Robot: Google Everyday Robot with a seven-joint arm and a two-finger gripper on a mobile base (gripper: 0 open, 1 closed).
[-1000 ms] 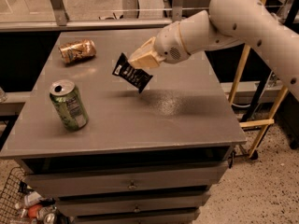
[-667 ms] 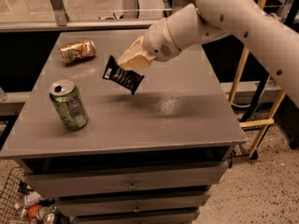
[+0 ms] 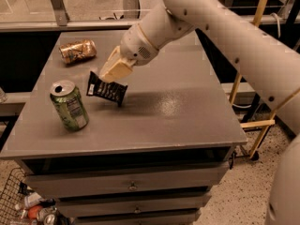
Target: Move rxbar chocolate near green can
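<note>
The rxbar chocolate, a flat black wrapper with pale lettering, hangs tilted just above the grey table. My gripper is shut on its upper edge and holds it. The green can, with a silver top and a white label panel, stands upright near the table's front left. The bar is a short way to the right of the can, apart from it.
A dented gold-brown can lies on its side at the table's back left. Drawers sit below the tabletop. A wire basket with clutter stands on the floor at lower left. A yellow frame stands to the right.
My arm has carried the bar to the left and lower, from the table's middle to a spot close to the green can. Both cans have stayed put.
</note>
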